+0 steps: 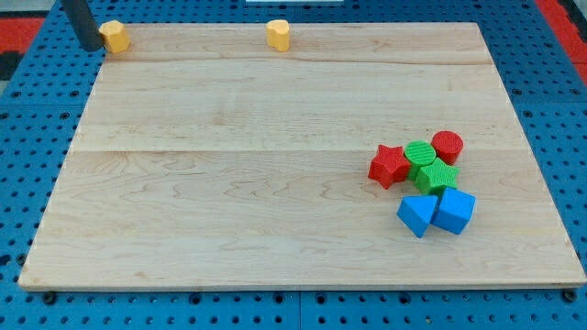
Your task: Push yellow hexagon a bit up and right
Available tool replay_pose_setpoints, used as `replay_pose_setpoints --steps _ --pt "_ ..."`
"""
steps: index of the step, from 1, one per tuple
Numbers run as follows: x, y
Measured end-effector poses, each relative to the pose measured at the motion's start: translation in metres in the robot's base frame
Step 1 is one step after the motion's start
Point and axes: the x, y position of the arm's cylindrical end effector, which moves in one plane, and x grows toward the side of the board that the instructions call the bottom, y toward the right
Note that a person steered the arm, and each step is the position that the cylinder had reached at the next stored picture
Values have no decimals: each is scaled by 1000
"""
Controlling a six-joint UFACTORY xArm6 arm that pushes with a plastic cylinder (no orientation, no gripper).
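The yellow hexagon lies at the board's top left corner, on the top edge. My tip stands just left of it, at the board's corner, touching or nearly touching the block's left side. The dark rod rises out of the view's top. A second yellow block, which looks like a heart, sits on the top edge near the middle, far to the right of the hexagon.
A tight cluster sits at the view's right: a red star, a green round block, a red round block, a green star-like block, a blue triangle and a blue cube. The wooden board lies on a blue pegboard.
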Motion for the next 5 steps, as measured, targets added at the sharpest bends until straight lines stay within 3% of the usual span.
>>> replay_pose_setpoints --steps 5 --pt "-37 25"
